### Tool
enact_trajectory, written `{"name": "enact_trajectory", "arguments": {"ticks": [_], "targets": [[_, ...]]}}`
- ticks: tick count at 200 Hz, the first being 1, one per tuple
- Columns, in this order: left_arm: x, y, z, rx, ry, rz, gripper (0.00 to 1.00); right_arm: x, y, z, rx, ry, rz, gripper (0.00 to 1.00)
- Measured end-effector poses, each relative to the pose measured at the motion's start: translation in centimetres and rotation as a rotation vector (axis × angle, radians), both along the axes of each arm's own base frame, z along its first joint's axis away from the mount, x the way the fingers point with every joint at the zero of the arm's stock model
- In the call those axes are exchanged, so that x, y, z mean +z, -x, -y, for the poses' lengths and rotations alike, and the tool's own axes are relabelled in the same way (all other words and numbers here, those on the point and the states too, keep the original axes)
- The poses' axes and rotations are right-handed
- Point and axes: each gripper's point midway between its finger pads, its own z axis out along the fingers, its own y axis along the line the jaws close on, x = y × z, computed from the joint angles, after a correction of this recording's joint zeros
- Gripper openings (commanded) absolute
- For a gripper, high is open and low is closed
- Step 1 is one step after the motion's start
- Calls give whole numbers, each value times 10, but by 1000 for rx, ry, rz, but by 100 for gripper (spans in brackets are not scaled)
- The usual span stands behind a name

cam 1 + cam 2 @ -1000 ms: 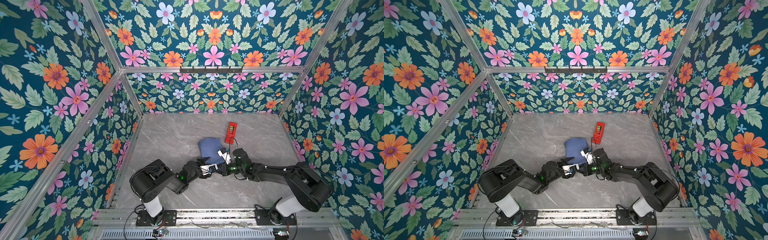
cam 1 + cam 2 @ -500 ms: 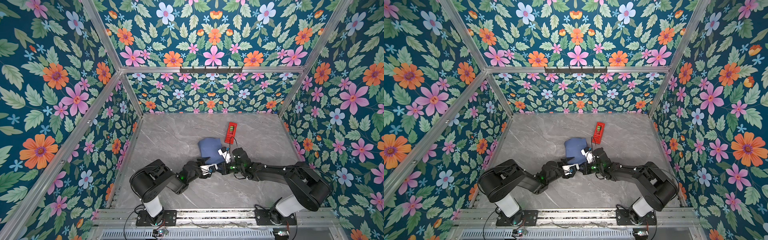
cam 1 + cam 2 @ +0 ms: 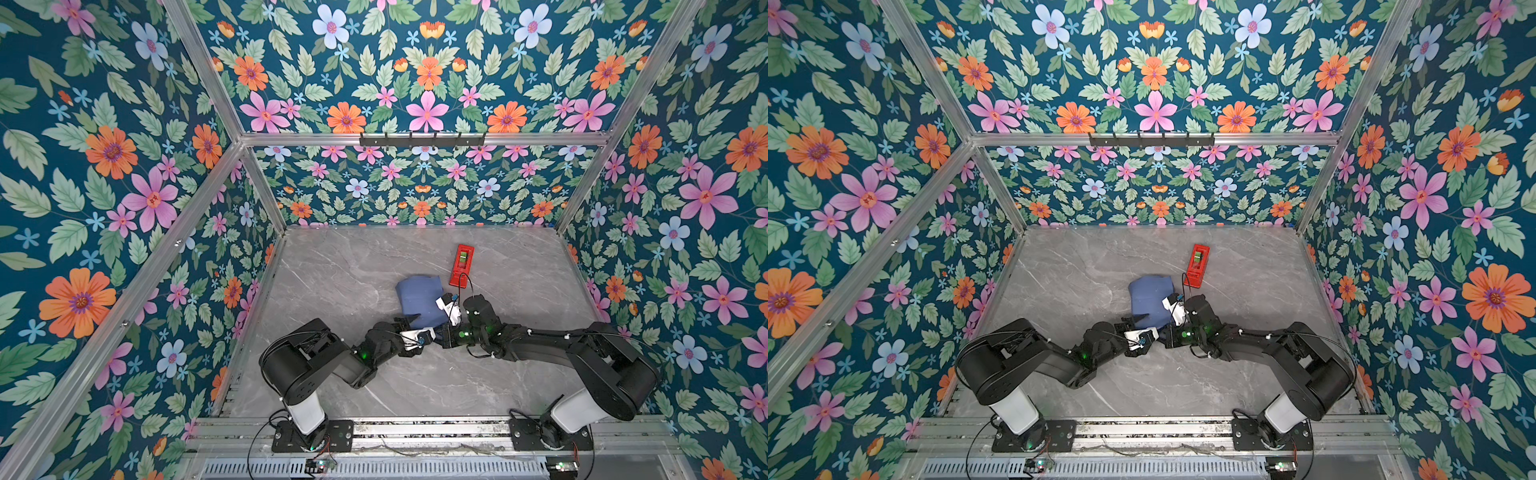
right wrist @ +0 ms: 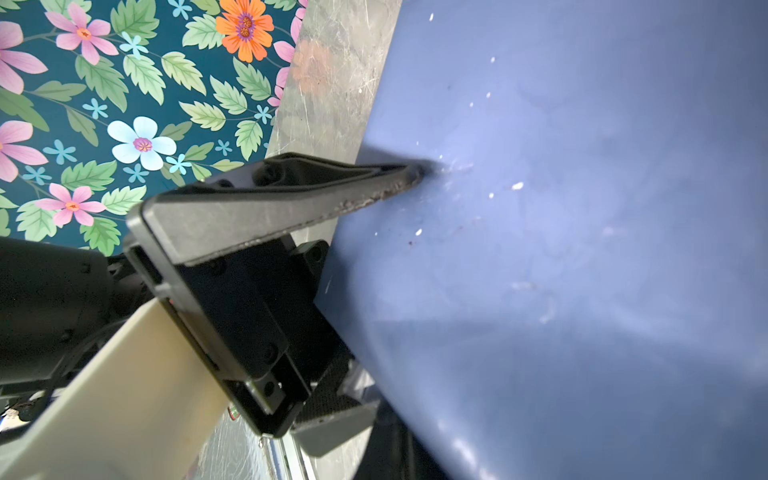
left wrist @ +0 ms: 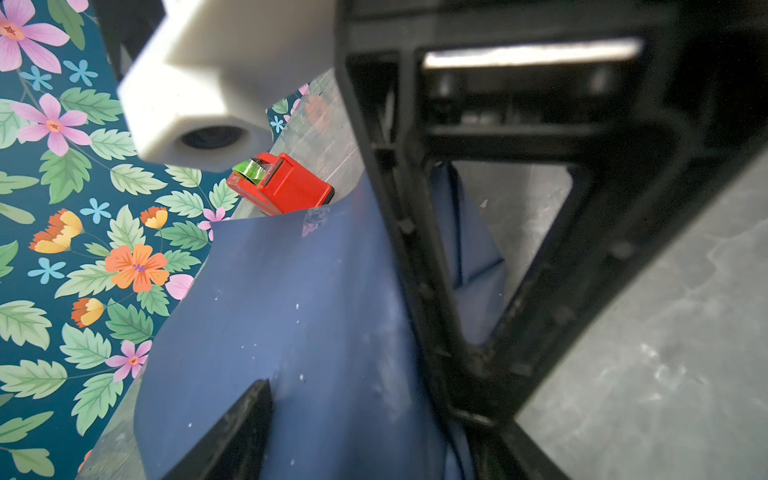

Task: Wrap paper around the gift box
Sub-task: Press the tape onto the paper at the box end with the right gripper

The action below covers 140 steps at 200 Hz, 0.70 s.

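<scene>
**boxy:** How much room is there, working from the front?

**tapefan:** From the front rail (image 3: 415, 428), the left arm (image 3: 299, 365) and right arm (image 3: 582, 357) are reaching inward and meeting at the near edge of the paper (image 3: 417, 297). Bare grey counter (image 3: 332, 270) is lying open to its left, to its right and behind it, up to the floral walls (image 3: 415, 195).

**boxy:** And the pincers?

**tapefan:** The left pincer (image 3: 409, 321) is standing wide, with one fingertip (image 4: 409, 176) denting the paper. The right pincer (image 5: 473, 395) is squeezing tight on a fold at the paper's near edge.

**boxy:** Gift box?

**tapefan:** Not seeing it. The paper is sitting mid-counter as a puffy bundle, slate-blue side out with pale flecks on it. A red tape dispenser (image 3: 461, 266) is lying just beside its far right corner, showing a green roll (image 5: 249, 170). I'm not making out any print on it.
</scene>
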Motion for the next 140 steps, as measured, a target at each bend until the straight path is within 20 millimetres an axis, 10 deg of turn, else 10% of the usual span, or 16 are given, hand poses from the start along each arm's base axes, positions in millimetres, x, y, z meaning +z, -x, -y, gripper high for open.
{"name": "enact_trajectory", "arguments": {"ticks": [140], "targets": [[0, 0, 0, -1, 1, 0, 73, 3, -2, 0, -40, -3, -51, 10]]}}
